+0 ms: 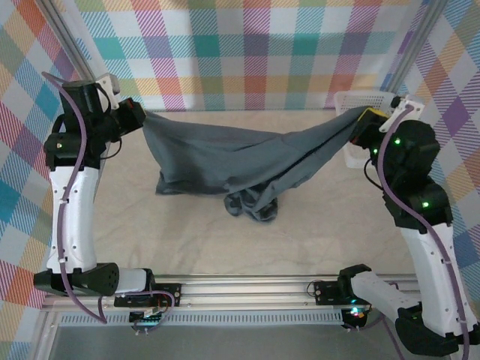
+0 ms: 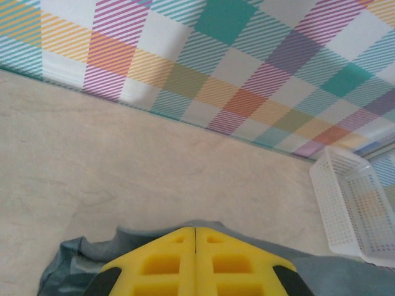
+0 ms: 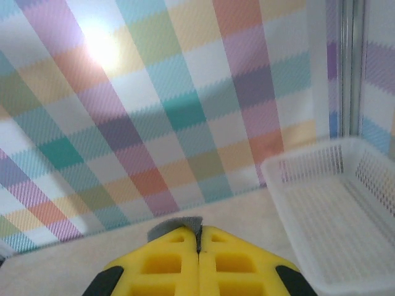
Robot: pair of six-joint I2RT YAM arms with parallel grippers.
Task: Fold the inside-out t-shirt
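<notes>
The inside-out t-shirt, dark slate-grey and wrinkly, hangs stretched between my two grippers above the beige table. Its lower part sags into a bunched heap on the table. My left gripper is shut on the shirt's left end. In the left wrist view the yellow fingers meet, with grey fabric under them. My right gripper is shut on the right end. In the right wrist view a small flap of grey cloth sticks out from between its closed tips.
A white mesh basket stands at the back right, just behind the right gripper, and appears in the wrist views. Plaid cloth walls close in the back and sides. A metal rail runs along the near edge.
</notes>
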